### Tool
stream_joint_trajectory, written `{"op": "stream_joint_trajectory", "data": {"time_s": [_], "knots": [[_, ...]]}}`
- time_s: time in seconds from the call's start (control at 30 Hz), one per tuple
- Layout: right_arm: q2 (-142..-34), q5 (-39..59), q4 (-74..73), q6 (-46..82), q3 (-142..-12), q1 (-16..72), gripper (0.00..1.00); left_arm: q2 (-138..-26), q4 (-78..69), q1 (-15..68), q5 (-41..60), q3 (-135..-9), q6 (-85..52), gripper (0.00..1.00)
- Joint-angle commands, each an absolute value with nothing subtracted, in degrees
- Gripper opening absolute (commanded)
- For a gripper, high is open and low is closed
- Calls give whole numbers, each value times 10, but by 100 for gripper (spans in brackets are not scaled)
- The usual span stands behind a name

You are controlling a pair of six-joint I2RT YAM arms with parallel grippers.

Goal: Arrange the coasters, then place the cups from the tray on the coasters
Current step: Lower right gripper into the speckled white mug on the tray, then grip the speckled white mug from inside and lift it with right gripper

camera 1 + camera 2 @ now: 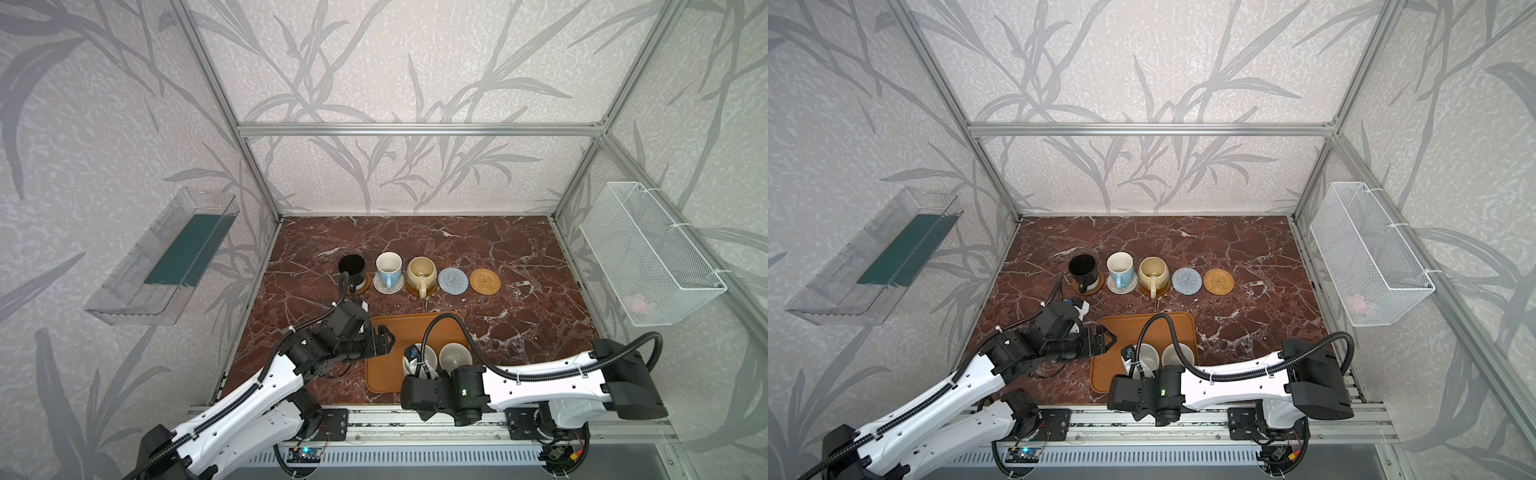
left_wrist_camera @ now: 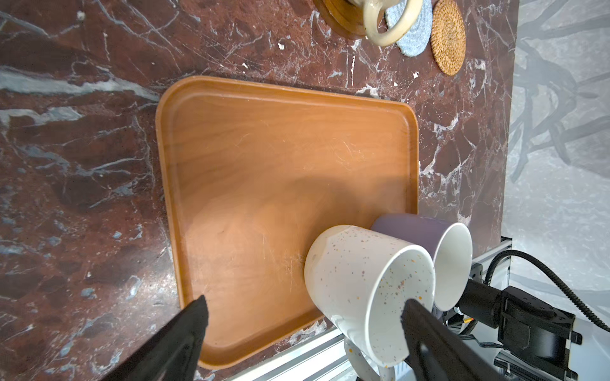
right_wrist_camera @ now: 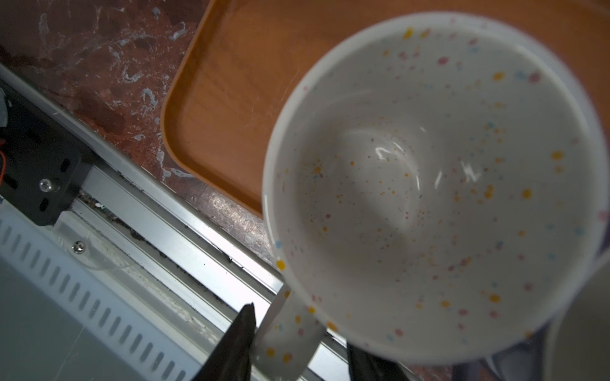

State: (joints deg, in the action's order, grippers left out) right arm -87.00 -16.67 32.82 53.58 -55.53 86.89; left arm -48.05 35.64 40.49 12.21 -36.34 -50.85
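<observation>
Leaf-patterned walls and an aluminium frame enclose a red-brown marble worktop [image 1: 415,241]. At its front lies the orange-brown tray [image 1: 399,328], carrying the last two cups, a speckled white mug [image 3: 429,181] and a lavender mug [image 2: 406,227], which stand side by side at the tray's near end, seemingly touching. Behind the tray runs the row of coasters. The black mug [image 1: 352,268], light blue mug [image 1: 388,268] and cream-yellow mug [image 1: 421,270] each sit on one, while the grey-blue coaster [image 1: 453,281] and rattan coaster [image 1: 486,281] lie bare.

The left pincer [image 1: 384,338] hangs spread wide and empty over the tray's left edge. The right pincer [image 3: 298,326] straddles the speckled mug's handle [image 3: 290,333] with a finger on either side. A sliver of gap shows on one side, so the handle does not look pinched.

A grip on the handle alone leaves the mug's weight hanging to one side, and the glazed handle could slip or swivel between the fingers, tipping the mug. Because the lavender mug stands so close, a lift that is not straight up would likely knock it. The left pincer is also near that rim, so the two arms could clash.
</observation>
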Motion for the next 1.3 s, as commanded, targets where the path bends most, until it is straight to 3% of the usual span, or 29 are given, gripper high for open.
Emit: {"op": "stream_joint_trajectory", "data": {"time_s": [0.0, 0.7, 1.03, 1.27], "knots": [[-898, -197, 345, 542, -569, 863, 43, -483, 351, 403, 123, -354, -519, 94], [-929, -236, 336, 543, -571, 853, 32, -503, 333, 403, 128, -359, -523, 92], [-925, -249, 329, 533, -567, 853, 20, -497, 347, 403, 117, -373, -521, 92], [-920, -242, 302, 518, -559, 853, 19, -489, 355, 403, 114, -376, -519, 92]]}}
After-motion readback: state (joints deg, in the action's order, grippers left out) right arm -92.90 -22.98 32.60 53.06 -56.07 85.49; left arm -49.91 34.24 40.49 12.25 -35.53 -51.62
